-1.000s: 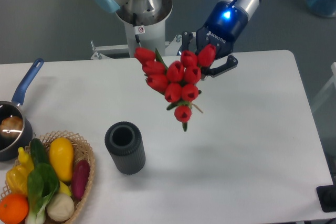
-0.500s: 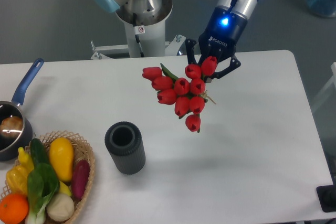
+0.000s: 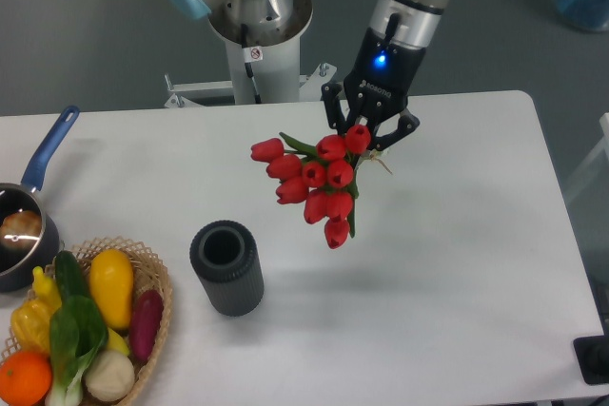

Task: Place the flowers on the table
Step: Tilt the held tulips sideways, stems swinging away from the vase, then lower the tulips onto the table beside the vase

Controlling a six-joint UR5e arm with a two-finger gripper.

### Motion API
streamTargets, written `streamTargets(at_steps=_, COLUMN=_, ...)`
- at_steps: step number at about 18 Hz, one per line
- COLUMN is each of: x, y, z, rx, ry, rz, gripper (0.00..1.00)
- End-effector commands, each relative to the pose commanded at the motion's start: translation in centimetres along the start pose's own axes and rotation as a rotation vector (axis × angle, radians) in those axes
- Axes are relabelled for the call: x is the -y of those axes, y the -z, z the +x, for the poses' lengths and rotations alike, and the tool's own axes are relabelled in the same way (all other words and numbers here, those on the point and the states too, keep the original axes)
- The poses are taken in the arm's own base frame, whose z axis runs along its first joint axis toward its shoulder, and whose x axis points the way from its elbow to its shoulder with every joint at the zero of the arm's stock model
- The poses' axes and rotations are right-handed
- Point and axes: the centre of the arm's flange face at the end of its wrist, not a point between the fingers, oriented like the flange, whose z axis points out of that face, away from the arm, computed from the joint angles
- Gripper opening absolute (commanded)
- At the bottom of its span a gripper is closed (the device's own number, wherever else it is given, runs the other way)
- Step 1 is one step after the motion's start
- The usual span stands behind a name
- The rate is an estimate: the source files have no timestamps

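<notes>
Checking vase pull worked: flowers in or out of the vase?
Out. The flowers hang from the gripper, up and right of the vase, whose mouth shows dark and empty.

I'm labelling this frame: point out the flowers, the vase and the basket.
flowers [image 3: 319, 183]: fixed camera, on a red bud mid-bunch.
vase [image 3: 230, 282]: fixed camera, on its ribbed dark side.
basket [image 3: 157, 278]: fixed camera, on its woven right rim.

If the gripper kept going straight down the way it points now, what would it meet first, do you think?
Probably bare table: the gripper, shut on the flowers, points down at open white surface; the vase stands well aside. Depth is unclear.
</notes>
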Motion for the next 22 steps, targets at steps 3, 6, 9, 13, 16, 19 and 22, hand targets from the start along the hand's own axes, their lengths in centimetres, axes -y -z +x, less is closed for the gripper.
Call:
streamTargets(at_steps=3, x=0.1, y=-1.6, z=0.3, rx=-0.029, ry=-0.01, rz=-0.047, gripper=0.24)
streamTargets(at_steps=6, x=-0.1, y=-2.9, z=0.5, rx=-0.035, ry=-0.038, rz=-0.132, gripper=0.24)
streamTargets(at_steps=9, x=0.0, y=-4.6, z=0.6, rx=-0.041, ry=-0.064, rz=-0.219, gripper=0.24)
streamTargets(at_steps=13, x=0.1, y=-7.6, z=1.2, rx=-0.072, ry=-0.106, rz=-0.31, gripper=0.25)
streamTargets(at_steps=16, x=-0.2, y=-9.2, z=0.7, rx=-0.099, ry=-0.101, rz=-0.321, gripper=0.25)
streamTargets(at_steps=19, x=-0.2, y=-11.8, z=0.6, rx=-0.138, ry=-0.108, rz=-0.339, gripper=0.25)
streamTargets(at_steps=22, x=-0.5, y=-12.9, z=0.1, rx=-0.156, ry=-0.101, rz=-0.342, gripper=0.25)
